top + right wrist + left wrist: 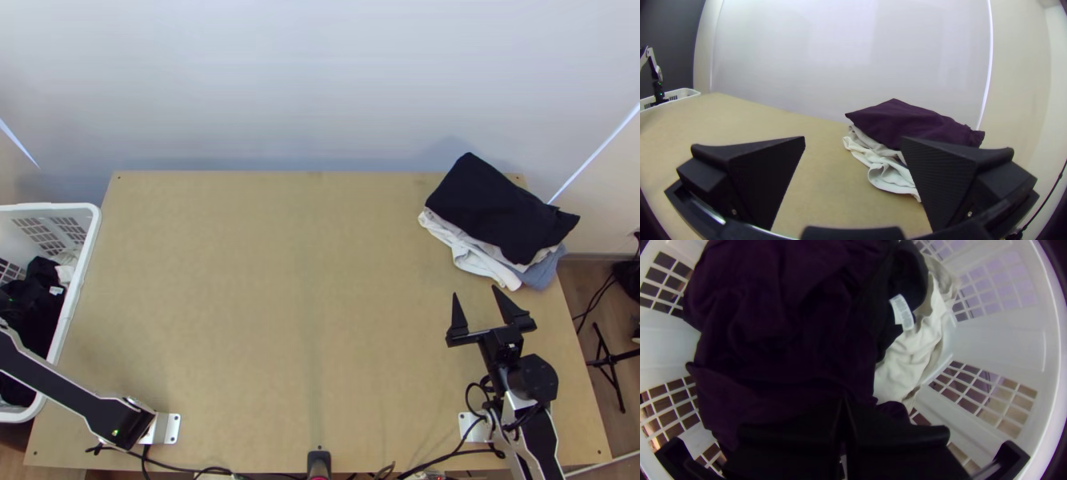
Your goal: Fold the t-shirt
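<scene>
My right gripper [475,291] stands open over the table's right side, just short of a stack of folded clothes; no cloth lies between its fingers. From the right wrist view, the right gripper [853,138] faces the stack, a dark folded garment [911,122] on top. Inside the basket, a dark garment [782,329] lies bunched beside a white cloth [907,355] and a dark piece with a white tag. My left gripper [844,402] is shut down in the basket, fingertips against the dark garment; whether cloth is pinched between them is hidden.
The white basket [80,264] stands at the table's left edge. At the back right corner, the stack has the dark garment [496,208] above white cloth [468,252] and blue cloth [544,272]. Bare wooden table [272,304] spreads between basket and stack. Cables run along the near edge.
</scene>
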